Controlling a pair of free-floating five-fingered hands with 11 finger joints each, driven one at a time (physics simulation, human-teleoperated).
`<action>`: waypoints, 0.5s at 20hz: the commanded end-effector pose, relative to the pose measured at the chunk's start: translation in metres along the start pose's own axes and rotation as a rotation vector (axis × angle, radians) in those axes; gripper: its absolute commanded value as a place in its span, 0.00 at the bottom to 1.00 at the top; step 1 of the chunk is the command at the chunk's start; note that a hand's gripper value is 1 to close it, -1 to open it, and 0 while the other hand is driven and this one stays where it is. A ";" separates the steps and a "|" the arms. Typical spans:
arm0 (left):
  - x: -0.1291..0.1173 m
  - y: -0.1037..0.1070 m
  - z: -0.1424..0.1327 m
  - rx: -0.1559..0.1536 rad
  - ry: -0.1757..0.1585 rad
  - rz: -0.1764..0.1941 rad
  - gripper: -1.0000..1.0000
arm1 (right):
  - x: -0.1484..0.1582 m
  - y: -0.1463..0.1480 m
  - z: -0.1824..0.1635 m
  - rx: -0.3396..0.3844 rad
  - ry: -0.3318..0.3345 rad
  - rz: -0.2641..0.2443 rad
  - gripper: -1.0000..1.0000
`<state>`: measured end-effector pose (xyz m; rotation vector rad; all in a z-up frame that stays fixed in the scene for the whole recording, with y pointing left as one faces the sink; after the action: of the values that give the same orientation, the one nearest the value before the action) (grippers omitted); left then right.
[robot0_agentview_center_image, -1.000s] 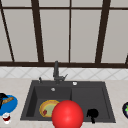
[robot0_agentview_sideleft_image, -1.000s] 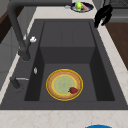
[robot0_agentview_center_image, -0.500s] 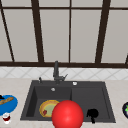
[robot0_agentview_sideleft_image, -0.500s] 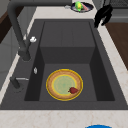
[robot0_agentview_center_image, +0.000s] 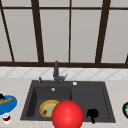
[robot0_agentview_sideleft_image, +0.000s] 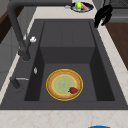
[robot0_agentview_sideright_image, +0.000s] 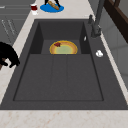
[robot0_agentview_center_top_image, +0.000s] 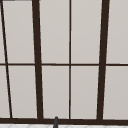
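My right hand (robot0_agentview_center_image: 92, 114) hangs over the front rim of the dark sink (robot0_agentview_center_image: 103, 86), by its shallow right half, fingers relaxed and pointing down, holding nothing. The same hand is at the counter's front edge in the left side view (robot0_agentview_sideleft_image: 102, 15) and in the right side view (robot0_agentview_sideright_image: 7, 55). My left hand (robot0_agentview_center_image: 1, 96) is at the far left, just above a blue plate (robot0_agentview_center_image: 11, 105) with a bread stick (robot0_agentview_sideright_image: 53, 5) on it; the hand (robot0_agentview_sideright_image: 47, 2) is cut off by the picture's edge. A yellow plate (robot0_agentview_sideleft_image: 53, 86) bearing a small red piece (robot0_agentview_sideleft_image: 73, 90) lies in the deep left basin.
A big red ball (robot0_agentview_center_image: 67, 115) sits low in the front view, covering part of the sink's front rim. A faucet (robot0_agentview_center_image: 56, 71) stands behind the basin. A small white cup (robot0_agentview_center_image: 6, 117) stands by the blue plate. A dark plate with green food (robot0_agentview_sideleft_image: 81, 6) lies on the right counter.
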<state>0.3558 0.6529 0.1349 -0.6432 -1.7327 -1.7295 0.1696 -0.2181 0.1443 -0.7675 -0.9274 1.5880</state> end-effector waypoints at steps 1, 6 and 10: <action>-0.022 0.003 0.001 0.032 0.025 0.004 1.00 | 0.000 0.000 0.000 0.000 0.000 0.000 0.50; 0.001 0.002 0.002 0.029 0.008 -0.157 1.00 | 0.000 0.000 0.000 0.000 0.000 0.000 0.50; 0.013 -0.002 0.002 0.033 -0.001 -0.236 1.00 | 0.000 0.000 0.000 0.000 0.000 0.000 0.50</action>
<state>0.3555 0.6539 0.1447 -0.4179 -1.8976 -1.8343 0.1696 -0.2181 0.1443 -0.7675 -0.9274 1.5880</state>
